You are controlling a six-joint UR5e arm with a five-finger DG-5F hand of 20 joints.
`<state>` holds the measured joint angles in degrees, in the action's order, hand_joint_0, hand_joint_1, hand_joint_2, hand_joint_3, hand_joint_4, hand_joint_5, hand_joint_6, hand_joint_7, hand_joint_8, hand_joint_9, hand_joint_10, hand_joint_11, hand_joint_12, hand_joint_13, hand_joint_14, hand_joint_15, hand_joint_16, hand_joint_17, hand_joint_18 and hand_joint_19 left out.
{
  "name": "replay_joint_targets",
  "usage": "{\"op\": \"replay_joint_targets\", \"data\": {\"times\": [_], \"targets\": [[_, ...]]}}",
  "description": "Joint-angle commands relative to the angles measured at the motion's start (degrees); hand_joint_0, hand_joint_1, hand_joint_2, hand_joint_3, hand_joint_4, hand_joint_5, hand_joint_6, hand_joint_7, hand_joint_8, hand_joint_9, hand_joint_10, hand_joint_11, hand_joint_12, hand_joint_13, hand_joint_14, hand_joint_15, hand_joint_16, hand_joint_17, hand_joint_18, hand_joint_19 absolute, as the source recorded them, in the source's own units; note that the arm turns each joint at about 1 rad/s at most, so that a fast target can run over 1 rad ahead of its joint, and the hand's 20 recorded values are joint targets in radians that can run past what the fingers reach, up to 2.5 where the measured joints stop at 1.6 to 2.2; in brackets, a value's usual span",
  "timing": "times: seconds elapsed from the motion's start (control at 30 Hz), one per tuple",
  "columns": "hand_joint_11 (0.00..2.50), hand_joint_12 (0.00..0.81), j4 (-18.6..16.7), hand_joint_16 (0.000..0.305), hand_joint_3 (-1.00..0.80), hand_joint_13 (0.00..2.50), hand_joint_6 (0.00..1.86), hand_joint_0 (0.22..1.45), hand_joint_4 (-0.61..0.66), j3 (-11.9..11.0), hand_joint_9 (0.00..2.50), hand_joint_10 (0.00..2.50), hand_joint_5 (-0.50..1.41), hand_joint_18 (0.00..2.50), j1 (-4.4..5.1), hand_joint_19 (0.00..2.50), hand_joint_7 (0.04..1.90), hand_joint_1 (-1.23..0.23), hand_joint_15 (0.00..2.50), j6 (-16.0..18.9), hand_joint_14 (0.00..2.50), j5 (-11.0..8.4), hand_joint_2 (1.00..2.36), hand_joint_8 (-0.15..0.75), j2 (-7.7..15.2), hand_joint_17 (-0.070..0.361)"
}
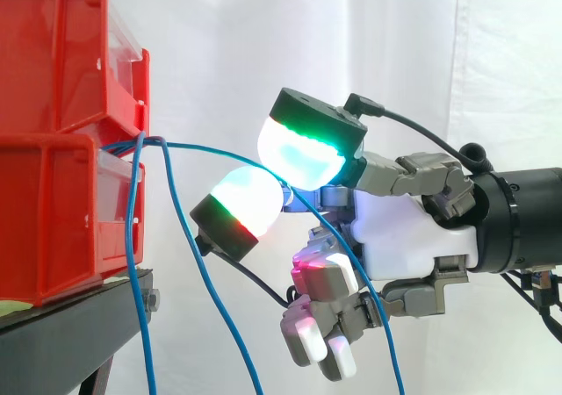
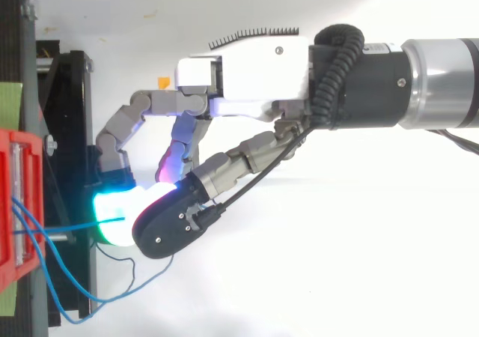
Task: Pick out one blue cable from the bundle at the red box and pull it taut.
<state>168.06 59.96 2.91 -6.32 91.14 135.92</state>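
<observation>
White curtain (image 1: pixel 395 44) backs red bins (image 1: pixel 53 149) on a black stand (image 1: pixel 61 342). Side on, the hand (image 1: pixel 404 228) pinches one blue cable (image 1: pixel 219 152) between two glowing pads; from above, slack cables (image 2: pixel 101 301) loop beside the stand.

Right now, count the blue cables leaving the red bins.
3: hanging cable drops straight down; slanting cable runs down-right; arcing cable is pinched in the hand. More may be hidden.
</observation>
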Motion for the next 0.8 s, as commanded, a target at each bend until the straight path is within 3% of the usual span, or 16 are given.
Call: {"op": "replay_joint_targets", "data": {"times": [0.0,0.23,0.47,0.67,0.7,0.77], "targets": [[0.82,0.316,0.16,0.049,-0.29,1.03,0.94,0.67,-0.44,0.07,1.28,0.03,-0.14,0.87,-0.01,0.80,0.95,-0.80,0.61,0.08,0.03,-0.09,1.01,0.186,-0.04,0.109],[0.83,0.315,0.95,0.048,-0.19,1.09,0.93,0.66,-0.47,0.60,1.37,0.03,-0.12,0.90,0.08,0.81,1.01,-0.85,0.62,0.43,0.03,0.00,1.02,0.187,0.05,0.109],[0.80,0.333,5.34,0.054,-0.08,1.17,0.92,0.65,-0.48,0.78,1.47,0.03,-0.10,0.98,0.08,0.77,1.04,-0.89,0.60,1.66,0.02,2.64,1.01,0.200,-0.04,0.121],[0.80,0.351,6.31,0.060,0.01,1.22,0.90,0.65,-0.47,0.78,1.56,0.03,-0.07,1.07,-0.09,0.74,1.11,-0.93,0.60,2.01,0.02,3.34,1.00,0.215,-0.30,0.136],[0.79,0.353,6.40,0.060,0.01,1.22,0.90,0.65,-0.46,0.69,1.56,0.03,-0.07,1.07,-0.09,0.74,1.12,-0.93,0.59,2.01,0.02,3.34,1.03,0.216,-0.48,0.135],[0.80,0.360,6.31,0.063,-0.01,1.25,0.90,0.58,-0.46,0.69,1.63,0.03,-0.06,1.10,-0.09,0.73,1.15,-0.90,0.59,1.92,0.02,3.34,1.28,0.227,-0.66,0.142]]}}
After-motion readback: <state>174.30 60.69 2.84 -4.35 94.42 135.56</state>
